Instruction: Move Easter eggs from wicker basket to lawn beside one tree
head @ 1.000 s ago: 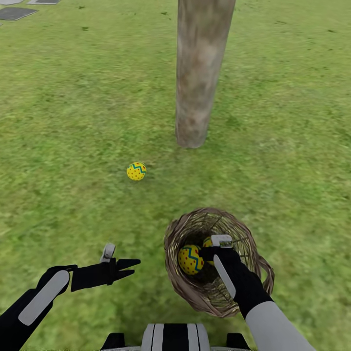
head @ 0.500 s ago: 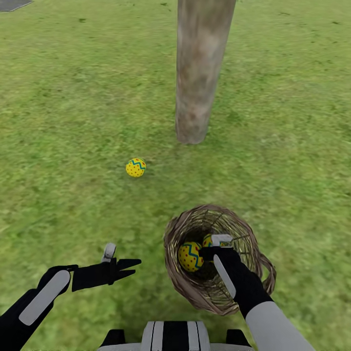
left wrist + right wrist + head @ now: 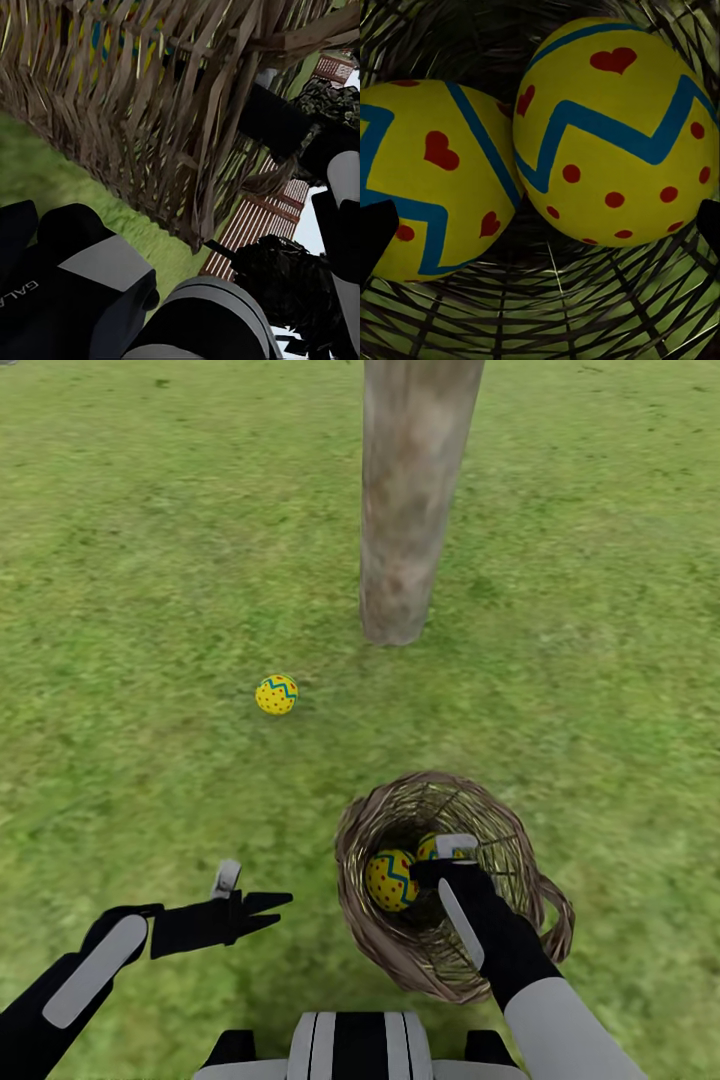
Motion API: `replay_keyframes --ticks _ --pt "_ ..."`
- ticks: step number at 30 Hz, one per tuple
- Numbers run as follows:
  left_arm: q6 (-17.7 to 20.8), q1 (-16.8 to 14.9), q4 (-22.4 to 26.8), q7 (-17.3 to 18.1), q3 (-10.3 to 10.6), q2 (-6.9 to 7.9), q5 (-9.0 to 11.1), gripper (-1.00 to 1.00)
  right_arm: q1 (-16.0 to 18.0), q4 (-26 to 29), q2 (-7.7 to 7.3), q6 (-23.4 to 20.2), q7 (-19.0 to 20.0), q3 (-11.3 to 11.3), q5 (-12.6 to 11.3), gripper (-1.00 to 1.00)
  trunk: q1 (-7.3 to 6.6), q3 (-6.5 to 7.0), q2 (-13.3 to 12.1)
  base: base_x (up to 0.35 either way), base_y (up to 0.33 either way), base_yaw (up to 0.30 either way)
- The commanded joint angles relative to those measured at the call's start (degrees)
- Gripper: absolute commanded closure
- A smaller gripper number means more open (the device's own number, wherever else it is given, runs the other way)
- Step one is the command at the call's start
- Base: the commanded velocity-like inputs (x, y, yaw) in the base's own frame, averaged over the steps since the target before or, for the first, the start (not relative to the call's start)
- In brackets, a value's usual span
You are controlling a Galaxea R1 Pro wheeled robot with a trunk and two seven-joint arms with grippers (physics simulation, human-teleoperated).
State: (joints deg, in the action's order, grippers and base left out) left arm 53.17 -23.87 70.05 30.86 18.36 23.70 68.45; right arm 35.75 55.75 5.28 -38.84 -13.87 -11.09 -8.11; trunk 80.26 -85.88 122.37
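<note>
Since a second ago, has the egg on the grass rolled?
No. The loose egg keeps the same offset from the tree trunk base. Both slid up the head view together, so the camera moved.

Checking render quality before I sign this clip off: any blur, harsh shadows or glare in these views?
Head view: flat, even light, no glare; soft grass texture on the lawn, faint shading beside the tree. Left wrist view: wicker basket close and slightly soft. Right wrist view: two Easter eggs sharp, the weave around them dark.
</note>
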Motion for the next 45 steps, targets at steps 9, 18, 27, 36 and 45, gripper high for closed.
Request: replay_keyframes --ticks 9,18,27,36,45 --pt "-0.02 -0.1 -0.01 0.16 0.86 0.03 0.01 -1.0 0.02 0.51 -0.07 -0.27 -0.63 -0.03 1.37 -1.0 -0.01 -0.05 0.01 0.0 0.0 0.0" --pt "0.0 -0.07 0.0 0.16 0.89 0.09 0.01 -1.0 0.02 2.55 0.0 -0.87 -0.63 0.02 5.53 -1.0 -0.01 -0.05 0.01 0.0 0.0 0.0" --pt "0.0 -0.07 0.03 0.16 0.89 0.03 0.01 -1.0 0.1 2.28 -0.17 -0.89 -0.63 -0.14 5.65 -1.0 -0.01 -0.05 0.01 0.0 0.0 0.0" --pt "0.0 -0.06 0.04 0.16 0.89 0.03 0.01 -1.0 0.11 2.11 0.01 -0.89 -0.39 -0.1 11.69 -1.0 1.09 -0.95 2.02 0.0 0.0 0.0" --pt "-0.07 -0.06 -0.05 0.11 0.89 -1.03 -0.03 -1.0 0.11 2.29 -0.08 -0.88 -0.28 -0.14 12.66 -1.0 1.09 -0.95 2.02 0.0 0.0 0.0"
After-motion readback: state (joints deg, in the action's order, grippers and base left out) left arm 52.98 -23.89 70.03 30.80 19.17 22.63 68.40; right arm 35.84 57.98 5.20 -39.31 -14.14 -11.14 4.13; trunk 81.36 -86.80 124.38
